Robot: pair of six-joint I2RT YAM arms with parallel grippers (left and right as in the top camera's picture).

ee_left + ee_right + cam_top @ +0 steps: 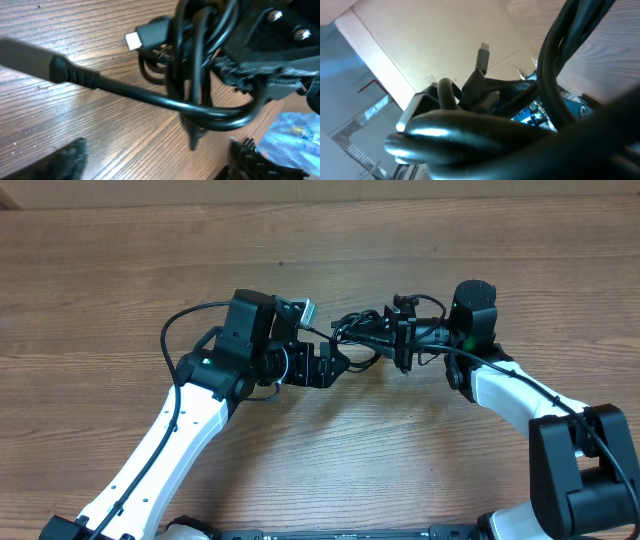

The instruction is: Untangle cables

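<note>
Gripping one tangled bundle of cables [200, 107]: your right gripper [382, 340], jaws closed on it. Your left gripper [335, 366] beside it, jaws spread. Wooden worktop [300, 240] beneath.

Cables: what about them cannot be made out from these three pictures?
- Overhead: how the cables cross is too small to follow, and the right gripper covers part.
- Left wrist: the cables' top is cut off by the edge.
- Right wrist: the cables near the lens are blurred.

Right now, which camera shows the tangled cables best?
The left wrist view: the cables fill it, with loops and plug ends sharp enough to trace. Overhead shows them small, dark and partly hidden. The right wrist is too close: blurred cords and one plug end.
</note>
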